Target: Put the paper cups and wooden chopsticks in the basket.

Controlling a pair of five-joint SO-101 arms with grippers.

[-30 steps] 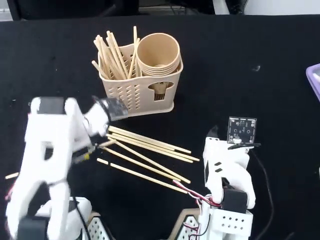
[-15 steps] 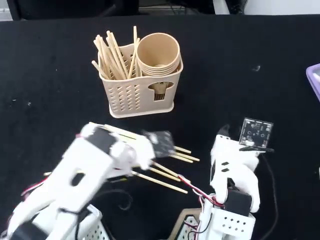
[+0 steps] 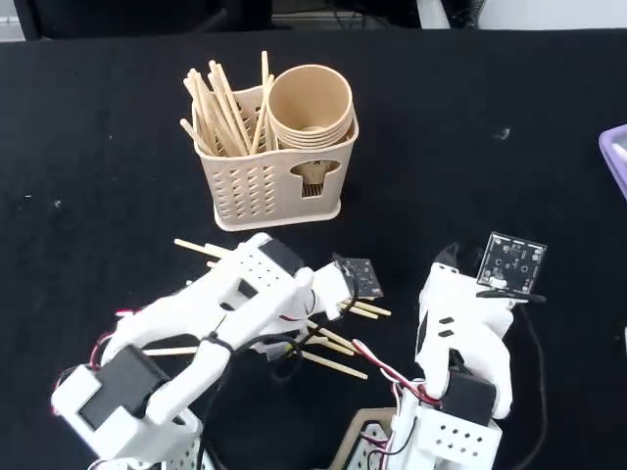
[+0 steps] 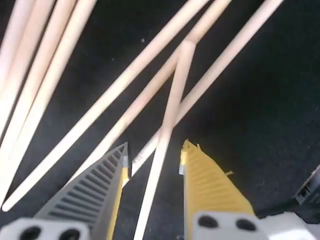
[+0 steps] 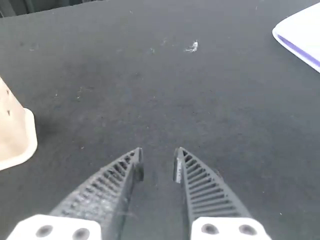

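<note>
Straddles one chopstick [image 4: 172, 100] among those lying loose just near of the basket [image 3: 269, 186] with the left gripper [image 4: 155, 145] spread, long axis seemingly in line with the jaws, not across, and holds the right gripper [image 5: 158, 150] slightly parted, farther right

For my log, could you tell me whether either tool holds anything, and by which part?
Nothing is held. The left tool is open, one chopstick lying between its jaws; the right tool is open, empty.
</note>
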